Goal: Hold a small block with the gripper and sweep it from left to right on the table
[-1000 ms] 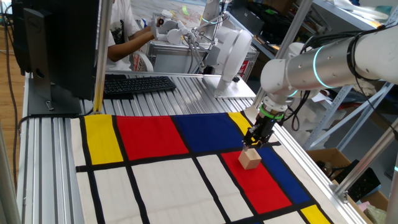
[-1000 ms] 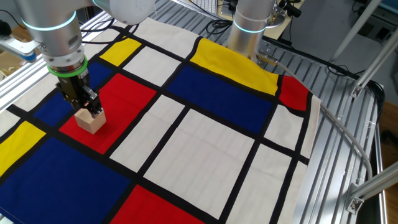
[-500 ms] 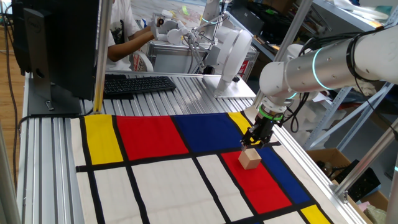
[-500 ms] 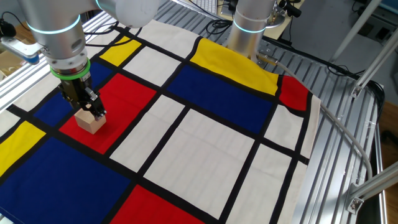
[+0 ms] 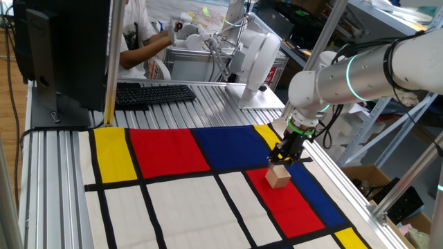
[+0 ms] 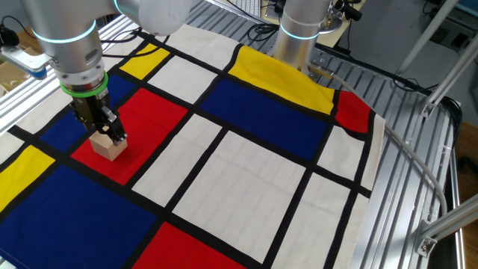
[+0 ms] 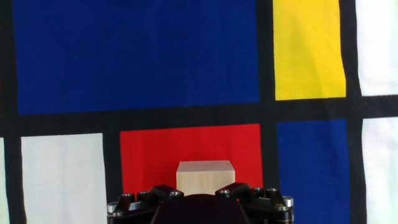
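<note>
The small block (image 5: 279, 176) is a light-tan wooden cube resting on a red rectangle of the table (image 5: 173, 207) cloth, near its right side. It also shows in the other fixed view (image 6: 109, 146) and in the hand view (image 7: 205, 175). The gripper (image 5: 282, 160), black with a green ring above it, stands upright over the block; it shows in the other fixed view too (image 6: 110, 133). In the hand view the gripper (image 7: 202, 194) has its fingers (image 7: 155, 194) open, not shut on the block. The block's lower part is hidden by the hand.
A second white arm base (image 6: 299, 33) stands at the cloth's far edge. A black keyboard (image 5: 149, 93) and a dark monitor (image 5: 66, 48) sit behind the cloth, with a person (image 5: 135, 34) beyond. Bare aluminium rails (image 5: 52, 187) border the cloth.
The arm has shifted very slightly; the gripper stays over the block, and the block has not visibly moved on the red rectangle.
</note>
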Controlling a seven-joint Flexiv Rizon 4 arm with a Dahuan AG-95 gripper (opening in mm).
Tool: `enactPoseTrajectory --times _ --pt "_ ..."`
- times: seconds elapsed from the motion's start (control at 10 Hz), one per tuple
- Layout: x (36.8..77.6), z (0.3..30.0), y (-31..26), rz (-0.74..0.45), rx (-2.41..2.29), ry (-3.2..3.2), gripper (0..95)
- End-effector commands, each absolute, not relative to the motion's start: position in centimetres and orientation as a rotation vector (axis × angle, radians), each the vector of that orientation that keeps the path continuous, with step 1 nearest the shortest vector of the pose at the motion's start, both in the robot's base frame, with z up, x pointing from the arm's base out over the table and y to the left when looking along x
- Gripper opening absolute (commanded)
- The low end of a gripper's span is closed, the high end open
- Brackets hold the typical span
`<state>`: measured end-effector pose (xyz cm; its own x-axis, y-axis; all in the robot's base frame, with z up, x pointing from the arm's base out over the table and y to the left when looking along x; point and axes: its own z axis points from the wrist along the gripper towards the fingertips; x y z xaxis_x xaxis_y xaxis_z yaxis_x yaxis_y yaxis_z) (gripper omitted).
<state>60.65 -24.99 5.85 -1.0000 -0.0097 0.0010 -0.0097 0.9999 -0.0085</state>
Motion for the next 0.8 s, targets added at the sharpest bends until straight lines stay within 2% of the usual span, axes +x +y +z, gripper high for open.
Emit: enactPoseTrajectory --times 0.1,0.8 --pt "60.5 5.4 -24.9 0.021 0.011 -3.145 76.0" --pt "60.4 3.8 -25.0 0.013 0.001 -3.156 76.0"
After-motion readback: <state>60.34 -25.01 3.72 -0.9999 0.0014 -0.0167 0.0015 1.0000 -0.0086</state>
